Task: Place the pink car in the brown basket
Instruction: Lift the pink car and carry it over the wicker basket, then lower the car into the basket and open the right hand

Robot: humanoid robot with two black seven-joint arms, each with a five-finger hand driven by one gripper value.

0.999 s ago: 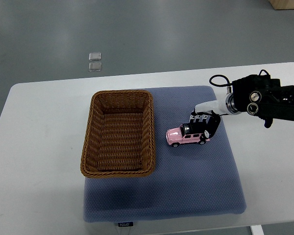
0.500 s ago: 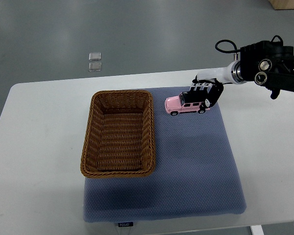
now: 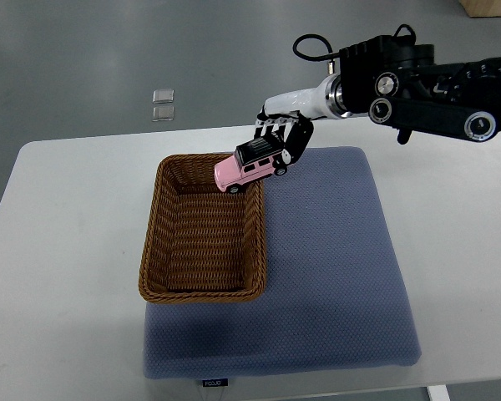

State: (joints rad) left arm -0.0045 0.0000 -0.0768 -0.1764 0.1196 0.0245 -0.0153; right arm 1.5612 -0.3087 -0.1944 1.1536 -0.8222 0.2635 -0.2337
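A: Where's the car (image 3: pixel 250 166)?
B: Tilted nose-down over the far right corner of the basket (image 3: pixel 202 228), clamped at its rear by the right hand (image 3: pixel 282 142).
A: Tricky to hold?
B: Probably light, rigid and smooth; gripping across roof and sides seems safest.

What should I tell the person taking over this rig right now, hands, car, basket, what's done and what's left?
Right hand: shut on the pink car, held tilted in the air over the brown basket's far right corner.
Left hand: not in view.
Basket sits on the blue mat, nothing in it.
Done: car grasped, lifted and brought to the basket.
Left: move over the middle, lower, release.
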